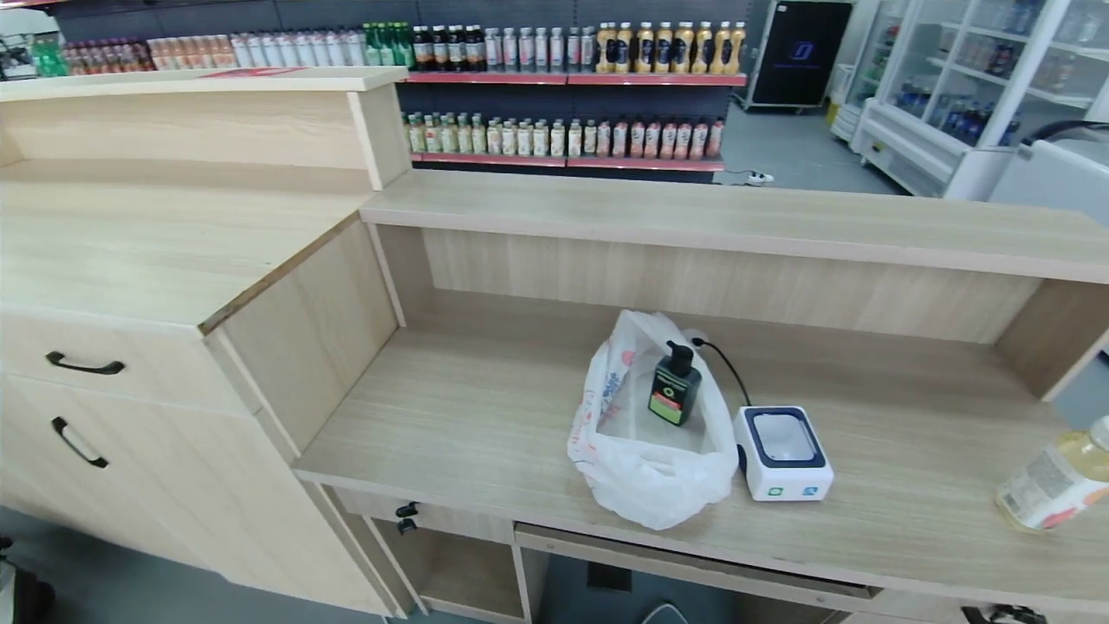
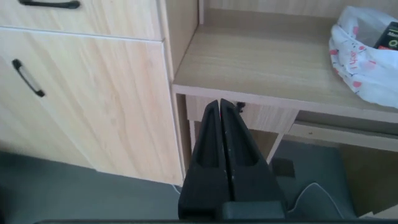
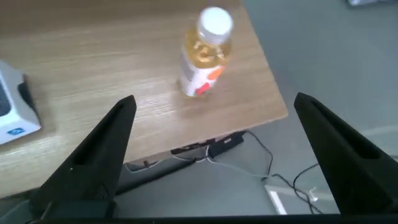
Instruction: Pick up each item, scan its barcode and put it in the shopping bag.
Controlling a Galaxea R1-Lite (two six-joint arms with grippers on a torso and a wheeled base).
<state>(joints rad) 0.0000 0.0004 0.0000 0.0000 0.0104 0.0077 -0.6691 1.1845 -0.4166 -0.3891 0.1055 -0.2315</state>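
A white plastic shopping bag (image 1: 645,438) lies open on the counter's lower shelf, with a dark green pump bottle (image 1: 676,386) standing inside it. Right of the bag sits a white barcode scanner (image 1: 781,451) with a blue-rimmed window. A yellow bottle with a white cap (image 1: 1061,477) stands at the counter's right end, also in the right wrist view (image 3: 205,53). My right gripper (image 3: 217,121) is open, held above and in front of the counter edge near that bottle. My left gripper (image 2: 221,134) is shut and empty, low in front of the counter, left of the bag (image 2: 367,59).
The wooden counter (image 1: 485,416) has a raised back ledge and a taller cabinet with drawers (image 1: 104,381) on the left. The scanner's black cable (image 1: 723,364) runs back behind the bag. Shelves of drinks and fridges stand in the room behind.
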